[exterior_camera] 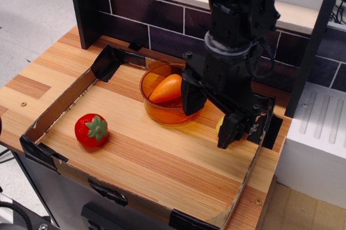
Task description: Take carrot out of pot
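the carrot point(166, 88) lies on its side inside the pot point(157, 110), its fat end toward the right and its narrow tip toward the front left, resting against the amber floor. it sits there loose, propped by the low wall, so the task has not yet got under way. the pot stands on the counter point(135, 160) toward the back of a shallow cardboard tray point(59, 100) whose short walls ring the working area.

the gripper point(208, 116) hangs just to the right of the pot, its two black fingers point(192, 96) spread wide apart and holding nothing. the left one overlaps the pot's right rim in this view; whether it touches the rim or hovers above it cannot be told. the right one reaches down toward the tray's right wall, near a yellowish lump point(219, 127) mostly hidden behind it.

the fingers seem set open so as to straddle the carrot, but they are offset to the right, so i judge a short shift to the left and a descent are needed first.

room is tight at the back and right: the dark tiled wall point(135, 14) stands close behind the pot, and the tray's right wall is near. the open ground is in front and to the left, where only the strawberry point(91, 130) sits, well apart from the pot. that bare stretch looks the natural place to carry the carrot.
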`<state>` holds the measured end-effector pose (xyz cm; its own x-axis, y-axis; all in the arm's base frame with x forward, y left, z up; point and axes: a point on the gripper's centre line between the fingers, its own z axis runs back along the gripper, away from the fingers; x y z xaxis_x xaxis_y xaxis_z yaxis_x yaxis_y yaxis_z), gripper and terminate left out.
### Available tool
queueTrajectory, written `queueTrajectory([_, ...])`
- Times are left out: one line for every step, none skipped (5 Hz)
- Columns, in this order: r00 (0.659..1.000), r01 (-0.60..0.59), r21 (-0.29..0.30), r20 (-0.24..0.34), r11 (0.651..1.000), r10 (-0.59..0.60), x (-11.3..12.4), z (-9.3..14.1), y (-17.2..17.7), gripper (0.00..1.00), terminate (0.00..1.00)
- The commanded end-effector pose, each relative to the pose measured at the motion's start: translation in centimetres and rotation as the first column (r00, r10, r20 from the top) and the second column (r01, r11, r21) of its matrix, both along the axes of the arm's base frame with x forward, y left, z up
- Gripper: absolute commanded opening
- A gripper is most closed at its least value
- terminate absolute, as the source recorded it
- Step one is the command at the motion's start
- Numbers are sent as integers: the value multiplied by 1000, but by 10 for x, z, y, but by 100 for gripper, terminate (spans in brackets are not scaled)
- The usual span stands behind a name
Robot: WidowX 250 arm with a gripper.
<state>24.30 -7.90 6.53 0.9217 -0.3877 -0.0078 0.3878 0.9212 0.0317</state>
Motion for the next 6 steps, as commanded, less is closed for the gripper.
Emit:
queueTrajectory([1000, 0, 0, 0, 1000, 0, 0, 0, 0, 100, 0])
queueTrajectory([996, -18, -75, 86, 997, 24, 12, 31, 21, 100, 0])
queueTrajectory([992, -47, -80, 115, 996, 56, 27, 51, 41, 100, 0])
queueTrajectory([974, -125, -80, 181, 989, 137, 45, 54, 67, 100, 0])
queueTrajectory([971, -167, -46, 167, 985, 172, 58, 34, 80, 100, 0])
queueTrajectory([965, -206, 2, 168, 978, 203, 69, 9, 87, 100, 0])
